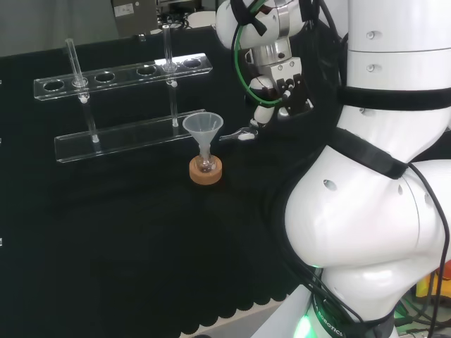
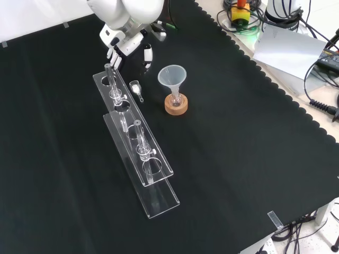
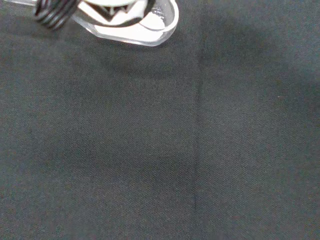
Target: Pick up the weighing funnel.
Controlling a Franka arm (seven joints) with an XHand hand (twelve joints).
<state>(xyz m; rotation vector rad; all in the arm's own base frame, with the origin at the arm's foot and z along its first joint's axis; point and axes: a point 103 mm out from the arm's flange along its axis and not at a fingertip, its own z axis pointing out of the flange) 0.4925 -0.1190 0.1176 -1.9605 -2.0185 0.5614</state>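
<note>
Now your weighing funnel (image 2: pixel 136 89), a small clear scoop, lies at nine o'clock from the funnel (image 2: pixel 172 77) in front view, with your hand (image 2: pixel 127 45) spread at its twelve. Wrist view reveals its rounded rim.

Your bench (image 2: pixel 326 159): pale top, draped in black cloth (image 2: pixel 238 159) with a scalloped edge. Off the cloth in the front view you have a white sheet (image 2: pixel 288 50), a yellow box with a red knob (image 2: pixel 241 11) and black cables (image 2: pixel 320 103). Head view: grey equipment (image 1: pixel 134 13) behind the bench.
</note>
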